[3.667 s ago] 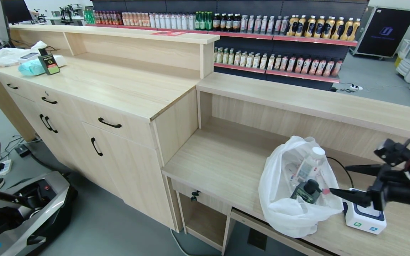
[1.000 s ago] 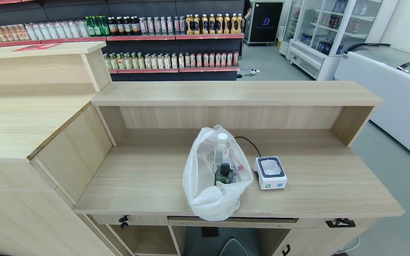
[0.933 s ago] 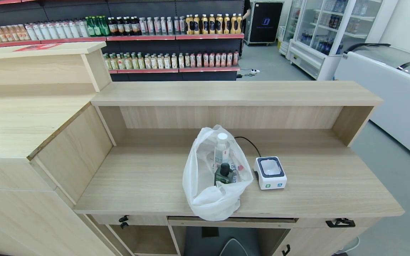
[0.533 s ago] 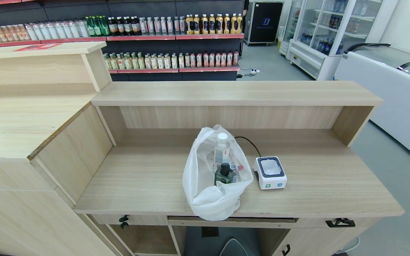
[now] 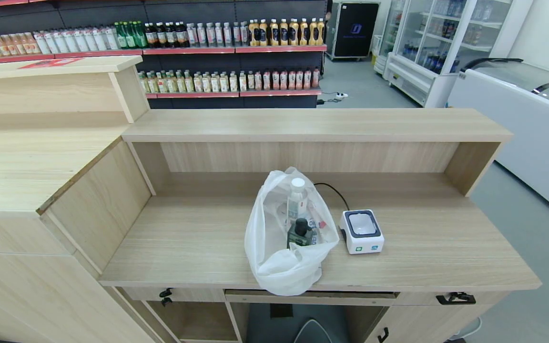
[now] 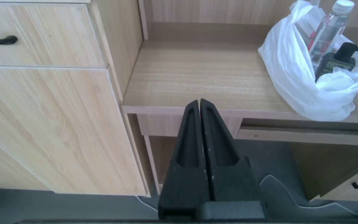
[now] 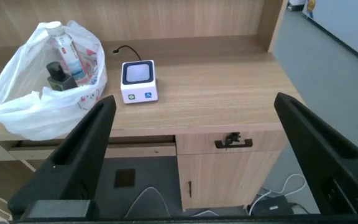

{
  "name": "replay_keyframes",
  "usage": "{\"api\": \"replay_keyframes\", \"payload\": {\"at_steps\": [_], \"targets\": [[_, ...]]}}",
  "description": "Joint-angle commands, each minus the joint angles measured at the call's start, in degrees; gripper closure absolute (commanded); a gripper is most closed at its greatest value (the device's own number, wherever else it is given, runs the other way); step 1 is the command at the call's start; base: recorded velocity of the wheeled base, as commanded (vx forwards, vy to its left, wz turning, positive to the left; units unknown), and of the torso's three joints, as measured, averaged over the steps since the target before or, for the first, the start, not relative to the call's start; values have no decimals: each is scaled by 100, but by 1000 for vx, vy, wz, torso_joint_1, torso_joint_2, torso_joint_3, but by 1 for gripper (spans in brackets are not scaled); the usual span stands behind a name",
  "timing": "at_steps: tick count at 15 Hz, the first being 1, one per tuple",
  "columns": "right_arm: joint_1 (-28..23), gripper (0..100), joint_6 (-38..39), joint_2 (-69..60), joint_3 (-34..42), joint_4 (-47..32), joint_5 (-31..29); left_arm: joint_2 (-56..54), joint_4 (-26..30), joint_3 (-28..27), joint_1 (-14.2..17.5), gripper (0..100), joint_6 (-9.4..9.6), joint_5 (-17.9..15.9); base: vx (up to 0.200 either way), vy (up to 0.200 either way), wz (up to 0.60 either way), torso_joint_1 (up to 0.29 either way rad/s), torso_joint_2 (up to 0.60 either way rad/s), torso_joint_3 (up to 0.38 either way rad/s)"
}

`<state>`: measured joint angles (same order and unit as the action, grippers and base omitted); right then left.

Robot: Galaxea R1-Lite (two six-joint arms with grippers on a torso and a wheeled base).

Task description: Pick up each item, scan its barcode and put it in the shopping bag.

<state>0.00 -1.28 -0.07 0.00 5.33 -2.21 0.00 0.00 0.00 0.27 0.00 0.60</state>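
A white plastic shopping bag (image 5: pixel 279 257) stands on the lower wooden counter (image 5: pixel 198 238), holding a clear bottle with a white cap (image 5: pixel 297 197), a dark bottle with a black cap (image 5: pixel 299 232) and other items. Right of it sits the white barcode scanner (image 5: pixel 361 231) with its black cable. My left gripper (image 6: pixel 200 107) is shut, held low in front of the counter's left end, away from the bag (image 6: pixel 303 68). My right gripper (image 7: pixel 194 106) is open wide, low in front of the counter, with the bag (image 7: pixel 42 87) and scanner (image 7: pixel 138 81) beyond it.
A taller counter (image 5: pixel 22 162) with drawers adjoins on the left. A raised ledge (image 5: pixel 312 124) runs behind the work surface. Shelves of bottles (image 5: pixel 227 35) line the back, fridges and a freezer (image 5: pixel 532 124) stand at the right. A drawer handle (image 7: pixel 233 142) sits below the counter's right end.
Since 3.7 s ago the head view has swung to face the lower counter, and the right arm no longer reaches beside the bag. Over the last second nothing has changed.
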Motion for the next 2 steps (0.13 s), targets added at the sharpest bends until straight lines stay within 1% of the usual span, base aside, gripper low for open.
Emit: {"api": "replay_keyframes", "payload": {"at_steps": [1, 2], "targets": [[0, 0, 14, 16, 0, 3, -8, 0, 0, 0, 0, 100, 0, 2, 0, 0, 0, 0, 0, 0], [0, 0, 58, 16, 0, 3, -8, 0, 0, 0, 0, 100, 0, 2, 0, 0, 0, 0, 0, 0]]}}
